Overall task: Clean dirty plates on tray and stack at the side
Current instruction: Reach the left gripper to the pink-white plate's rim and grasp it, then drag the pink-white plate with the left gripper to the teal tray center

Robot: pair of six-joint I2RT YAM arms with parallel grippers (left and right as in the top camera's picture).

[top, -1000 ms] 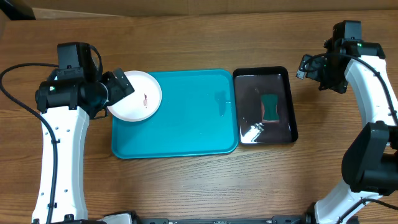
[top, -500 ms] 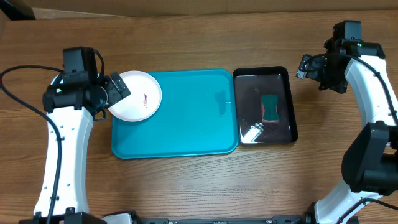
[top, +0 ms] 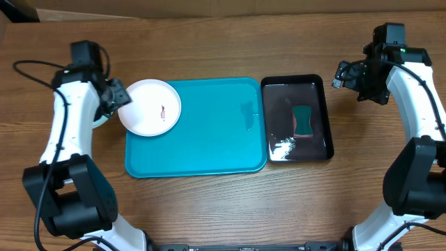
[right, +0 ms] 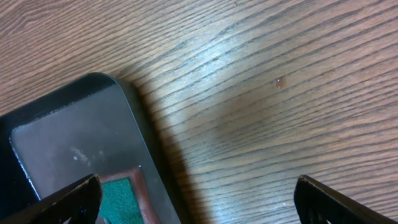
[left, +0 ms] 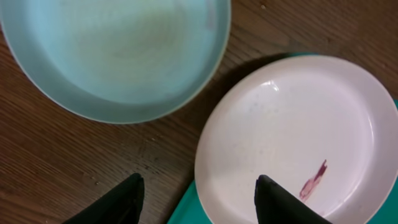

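Observation:
A white plate (top: 150, 107) with a small red smear (left: 314, 180) rests on the far left corner of the turquoise tray (top: 209, 139), overhanging its edge. It fills the right of the left wrist view (left: 298, 124). A pale blue plate (left: 118, 50) lies on the wood just left of it, mostly hidden under the left arm in the overhead view (top: 102, 120). My left gripper (top: 115, 97) (left: 199, 193) is open and empty above the white plate's left rim. My right gripper (top: 345, 73) (right: 196, 193) is open and empty beside the black tray's far right corner. The yellow-green plate is out of view.
A narrow glossy black tray (top: 320, 94) stands right of the turquoise tray and holds a green sponge (top: 303, 120), also seen in the right wrist view (right: 118, 199). A little liquid glints in its front left corner. Bare wooden table surrounds both trays.
My left arm has moved down and left, keeping the gripper above the white plate's left rim. The white plate and the right arm have not moved.

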